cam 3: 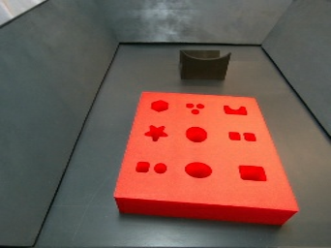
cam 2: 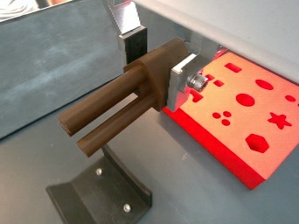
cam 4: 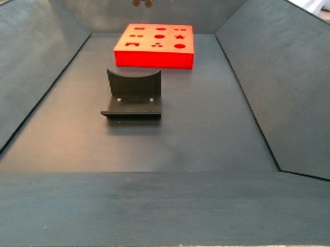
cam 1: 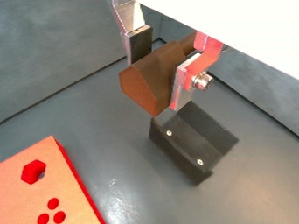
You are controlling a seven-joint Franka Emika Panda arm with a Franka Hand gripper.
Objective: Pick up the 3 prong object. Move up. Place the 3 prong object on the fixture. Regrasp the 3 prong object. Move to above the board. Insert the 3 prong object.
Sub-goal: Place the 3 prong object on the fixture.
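While our pincer (cam 2: 158, 66) held the 3 prong object (cam 2: 117, 109) clamped above the fixture (cam 1: 193, 140), we judged a tilted set-down could topple it onto the counter (cam 4: 194, 135).

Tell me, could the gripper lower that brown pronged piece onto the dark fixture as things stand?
Probably yes. The gripper holds the 3 prong object above the fixture, and nothing lies between them. In a side view the fixture's notch is bare.

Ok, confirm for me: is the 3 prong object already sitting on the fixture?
No. In both wrist views the gripper holds the 3 prong object in the air above the fixture, clear of it.
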